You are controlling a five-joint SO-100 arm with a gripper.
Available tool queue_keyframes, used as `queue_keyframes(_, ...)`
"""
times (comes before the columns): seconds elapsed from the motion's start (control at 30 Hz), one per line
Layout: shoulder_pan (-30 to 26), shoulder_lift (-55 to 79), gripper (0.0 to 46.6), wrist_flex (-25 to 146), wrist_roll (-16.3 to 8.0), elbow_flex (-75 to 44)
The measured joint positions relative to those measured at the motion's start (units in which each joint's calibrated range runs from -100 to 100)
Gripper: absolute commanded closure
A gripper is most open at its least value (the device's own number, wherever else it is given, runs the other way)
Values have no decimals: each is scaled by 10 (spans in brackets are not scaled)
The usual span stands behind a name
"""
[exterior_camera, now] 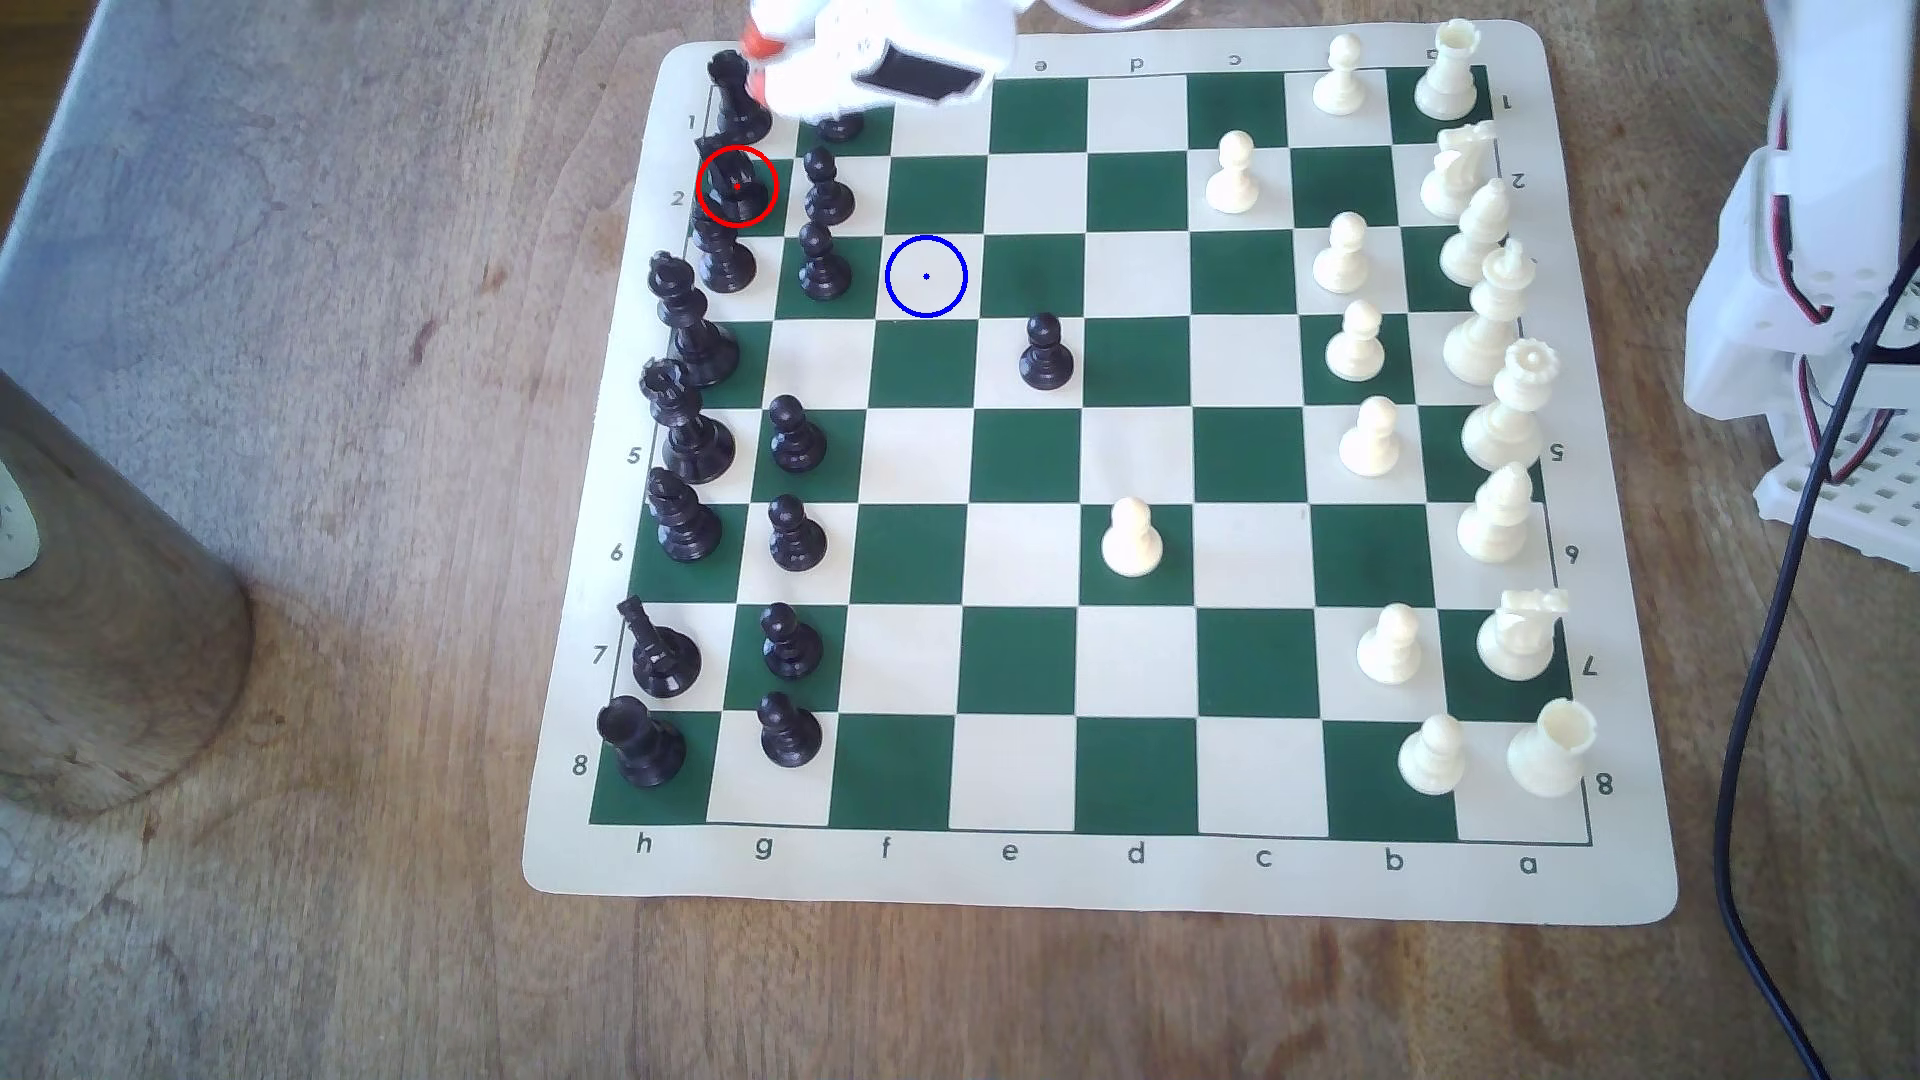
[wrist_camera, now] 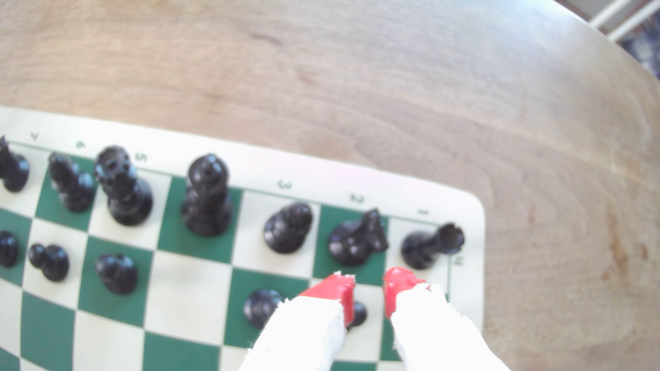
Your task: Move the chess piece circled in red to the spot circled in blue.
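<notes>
Vinyl board, green and cream, lettered a–h, numbered 1–8; wooden worktop. Glossy black knight on h2. Red-tipped pincer stood apart, empty.

Arm: white printed plastic shell, rounded housings; one black rectangular block set into the casing above the chessboard's far row; orange-red tip showing at the end nearest the board's h1 corner. Gripper: two fingers wrapped in white frayed fabric tape; red fingertips, blunt and blocky. Base beside the board's a-file edge: white perforated bracket; red wires; black cable trailing past it.
</notes>
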Motion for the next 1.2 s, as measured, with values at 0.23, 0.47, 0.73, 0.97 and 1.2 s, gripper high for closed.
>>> queue_keyframes(0.23, 12, 73, 411, -22, 0, -42)
queue_keyframes(0.47, 24, 115, 380, -31, -4, -77)
queue_keyframes(0.73, 27, 155, 369, -48, -24, -112)
queue_keyframes(0.97, 27, 191, 353, -58, -39, -126)
queue_keyframes(1.2, 27, 204, 329, -67, -51, -159)
